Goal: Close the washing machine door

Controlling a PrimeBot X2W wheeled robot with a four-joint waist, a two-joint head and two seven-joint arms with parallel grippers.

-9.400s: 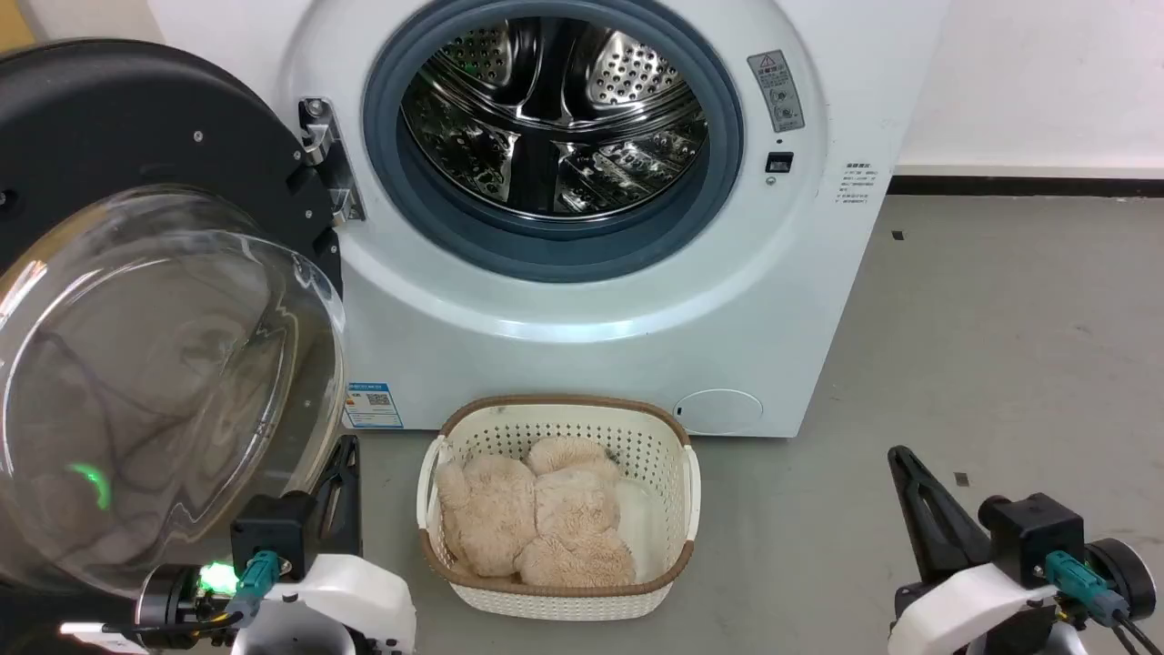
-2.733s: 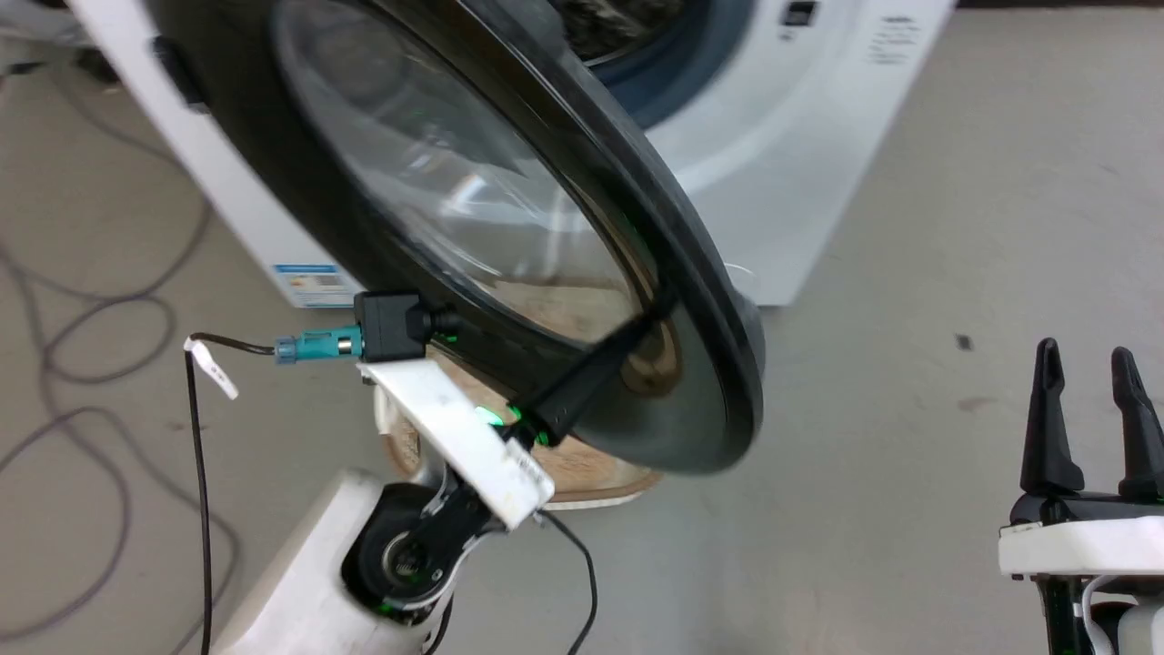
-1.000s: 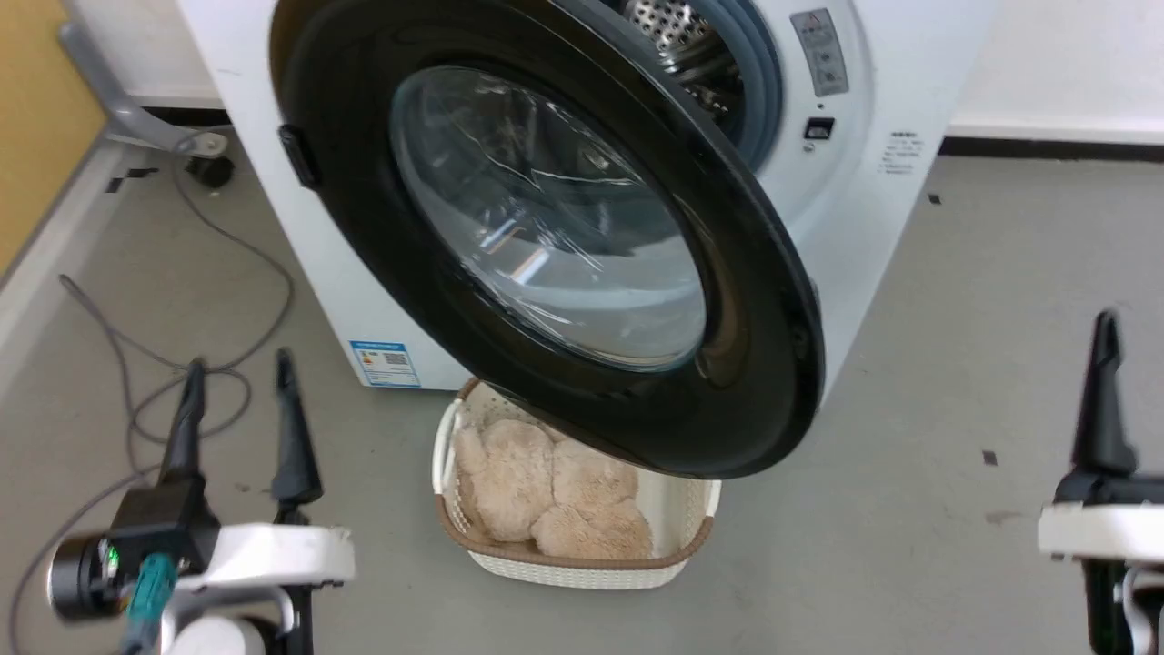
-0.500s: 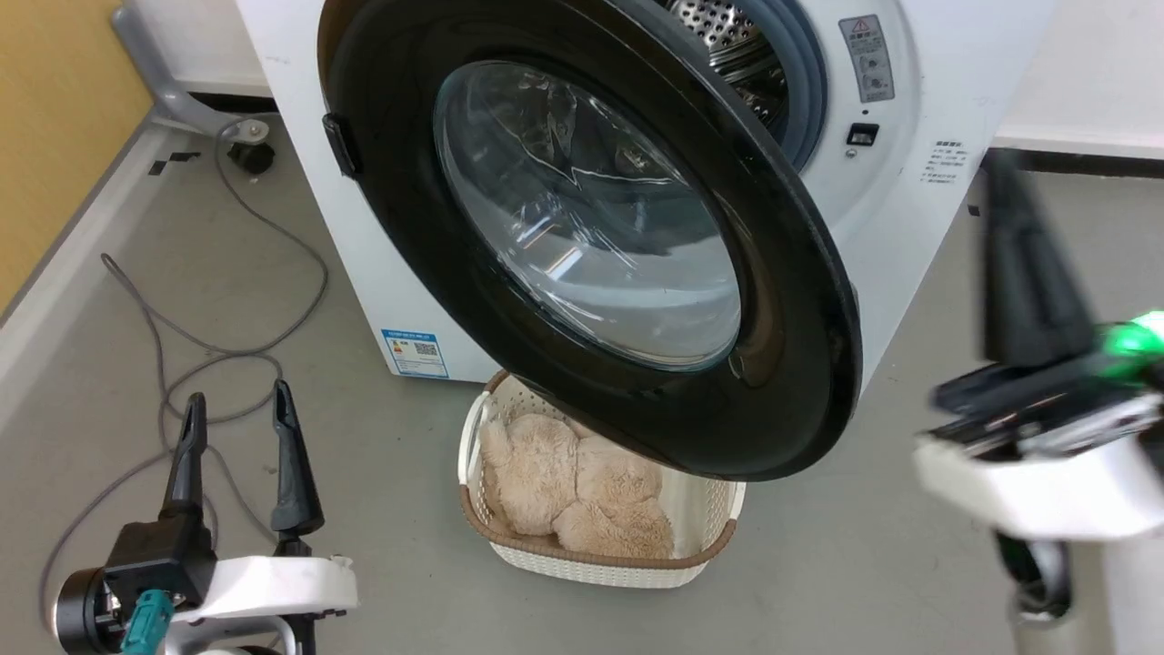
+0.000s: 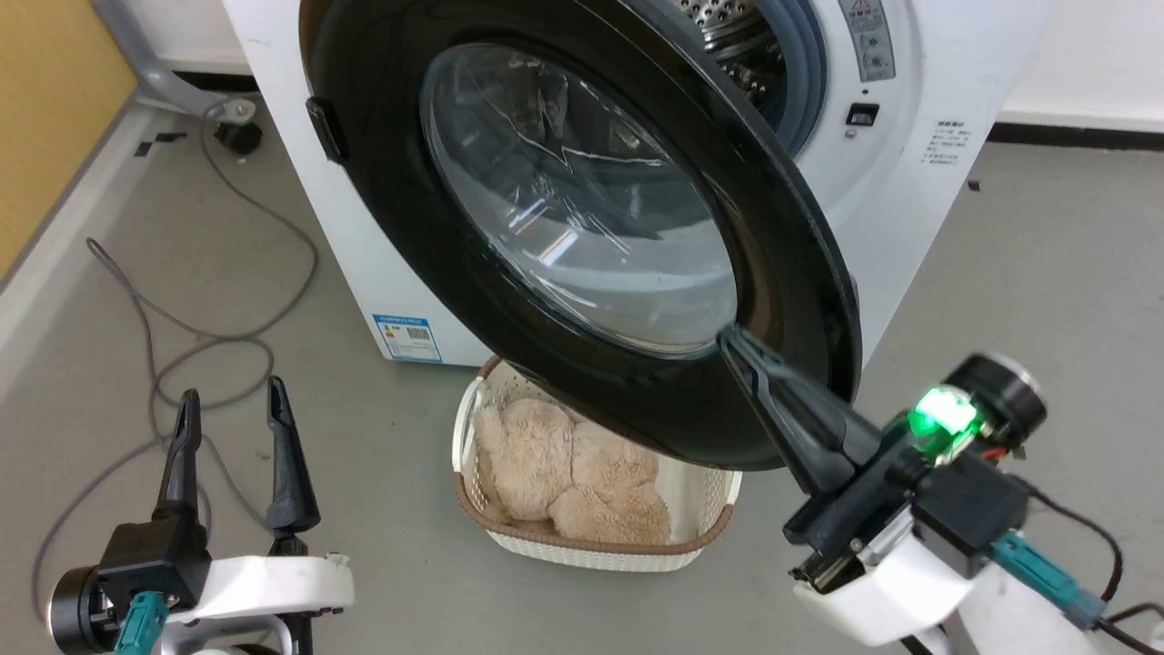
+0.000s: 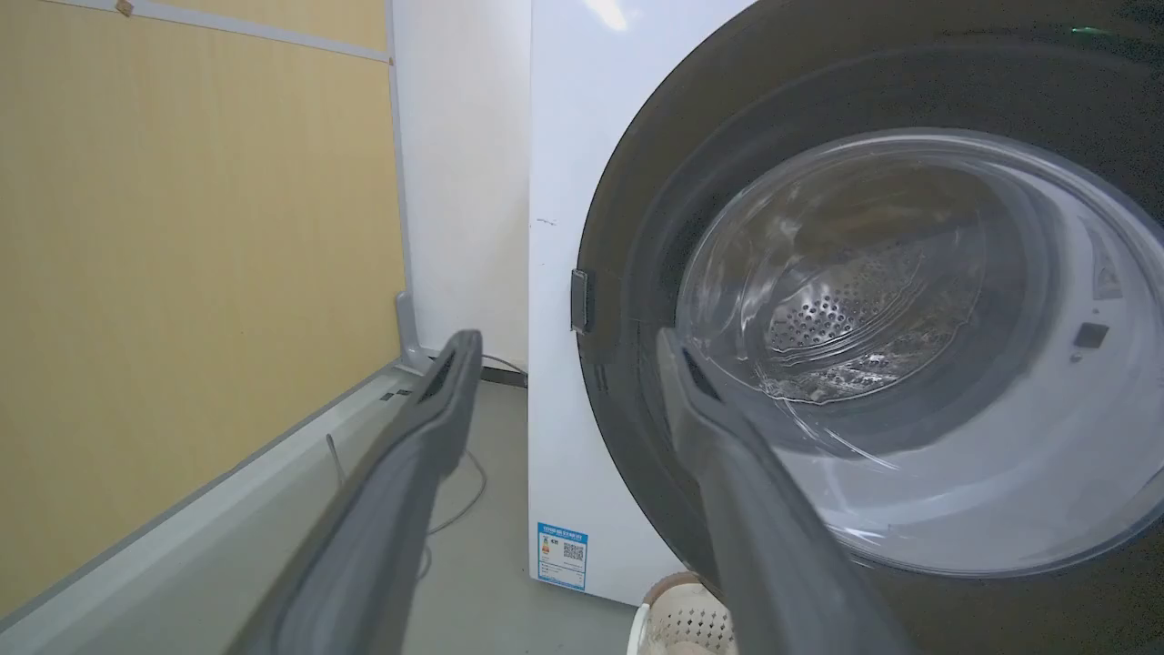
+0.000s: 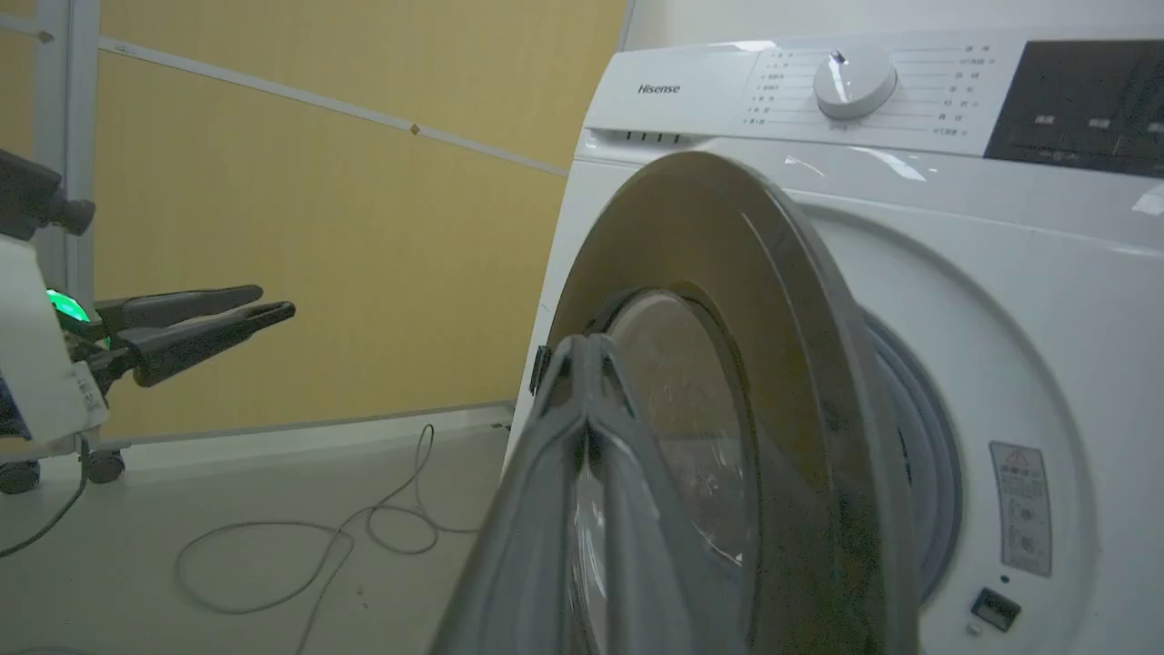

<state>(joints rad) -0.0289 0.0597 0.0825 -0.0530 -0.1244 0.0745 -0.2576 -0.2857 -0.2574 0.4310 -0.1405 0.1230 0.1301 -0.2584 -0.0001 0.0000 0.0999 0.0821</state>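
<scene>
Right gripper (image 5: 733, 342), head view: fingers pinched together, empty, tips against the half-shut door (image 5: 373, 182), apparently to push it home; left gripper (image 5: 229, 400) spread, parked clear. Left wrist view: door angled off the washing machine (image 6: 555, 182). Right wrist view: gap shows at the grey gasket (image 7: 928, 491).

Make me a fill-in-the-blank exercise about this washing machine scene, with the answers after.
1. Beside the door, the washing machine shows its perforated steel ___.
2. The right gripper, tips at the door, has its fingers ___.
3. The left gripper, apart from the door, has its fingers ___.
4. The cream basket beneath the door holds a beige plush ___.
Missing words: drum, shut, open, toy.
</scene>
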